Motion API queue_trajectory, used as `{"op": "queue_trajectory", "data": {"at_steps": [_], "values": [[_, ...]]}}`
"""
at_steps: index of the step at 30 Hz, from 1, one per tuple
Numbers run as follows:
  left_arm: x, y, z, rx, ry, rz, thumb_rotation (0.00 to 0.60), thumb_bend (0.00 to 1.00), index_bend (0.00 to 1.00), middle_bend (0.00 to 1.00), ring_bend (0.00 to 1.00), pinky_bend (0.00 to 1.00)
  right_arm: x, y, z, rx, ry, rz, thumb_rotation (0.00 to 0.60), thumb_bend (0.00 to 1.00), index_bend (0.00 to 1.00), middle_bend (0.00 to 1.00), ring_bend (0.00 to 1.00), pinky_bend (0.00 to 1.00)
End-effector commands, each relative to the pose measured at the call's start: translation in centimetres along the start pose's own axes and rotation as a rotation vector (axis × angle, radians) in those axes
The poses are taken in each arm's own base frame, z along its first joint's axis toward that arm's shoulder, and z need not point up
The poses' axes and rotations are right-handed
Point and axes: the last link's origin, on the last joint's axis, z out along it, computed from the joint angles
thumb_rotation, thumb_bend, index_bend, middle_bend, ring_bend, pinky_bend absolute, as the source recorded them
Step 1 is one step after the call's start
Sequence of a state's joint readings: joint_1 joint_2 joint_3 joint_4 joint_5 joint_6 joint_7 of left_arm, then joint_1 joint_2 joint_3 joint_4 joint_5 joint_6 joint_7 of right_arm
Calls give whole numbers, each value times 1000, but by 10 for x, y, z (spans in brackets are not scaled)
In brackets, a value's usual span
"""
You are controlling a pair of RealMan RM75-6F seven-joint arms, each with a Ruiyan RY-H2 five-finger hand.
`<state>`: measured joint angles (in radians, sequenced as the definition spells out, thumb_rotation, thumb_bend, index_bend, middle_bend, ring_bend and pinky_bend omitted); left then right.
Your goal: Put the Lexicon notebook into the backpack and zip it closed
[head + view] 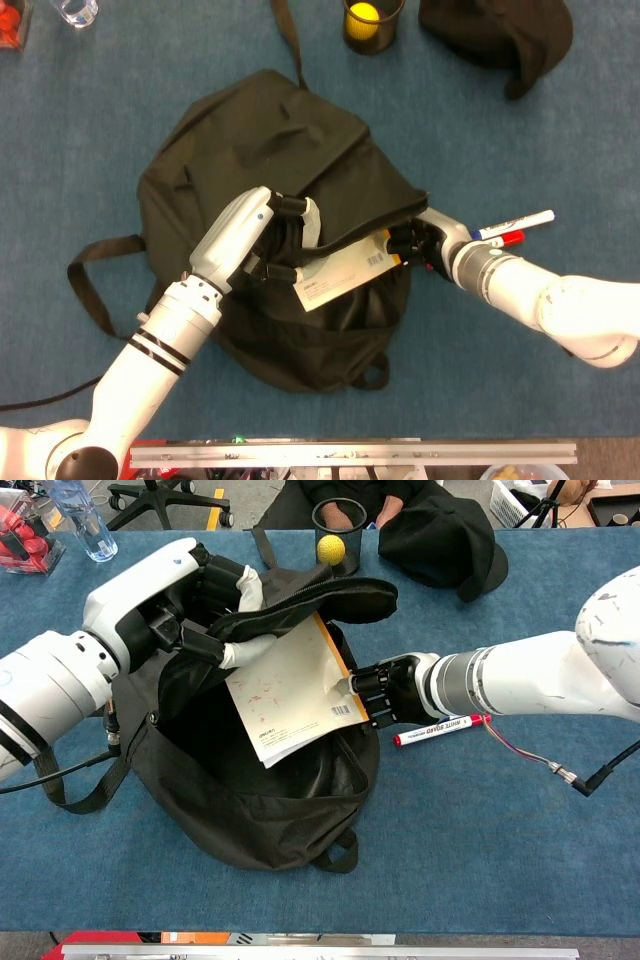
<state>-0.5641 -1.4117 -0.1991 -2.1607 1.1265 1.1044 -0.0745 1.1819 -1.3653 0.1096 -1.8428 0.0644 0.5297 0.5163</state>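
The black backpack [250, 140] [250, 800] lies on the blue table with its mouth open. My left hand [275, 235] [205, 605] grips the upper flap of the opening and holds it lifted. The Lexicon notebook [345, 272] [290, 695], cream with an orange edge and a barcode, sits partly inside the opening, tilted. My right hand [415, 240] [385, 692] grips the notebook's right edge at the bag's rim.
Red and blue markers [510, 230] [440, 728] lie just right of the right hand. A black mesh cup with a yellow ball [367, 22] [335, 538] and a black cap [495, 35] [440, 535] sit at the far edge. A bottle [80, 520] stands far left.
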Motion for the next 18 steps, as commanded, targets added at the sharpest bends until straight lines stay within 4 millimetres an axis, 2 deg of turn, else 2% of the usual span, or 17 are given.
{"op": "queue_trajectory", "data": {"at_steps": [1,10,14,18], "values": [[-1,-1,0,4,-4,5,600,341,724,656,644,789,-2,2,-2,0,-8,-9,600,390,960,667,554,699],[-4,-2,2,7,-16,-5,600,341,722,656,644,789,-3,5,-10,13,-35,-15,600,390,884,595,492,655],[-5,-1,1,4,-17,-4,600,341,722,656,644,789,-4,3,-11,35,-56,-12,600,389,801,528,434,612],[-5,-1,1,5,-18,-3,600,341,722,656,643,789,-3,2,-13,51,-76,2,600,388,678,451,373,577]]}}
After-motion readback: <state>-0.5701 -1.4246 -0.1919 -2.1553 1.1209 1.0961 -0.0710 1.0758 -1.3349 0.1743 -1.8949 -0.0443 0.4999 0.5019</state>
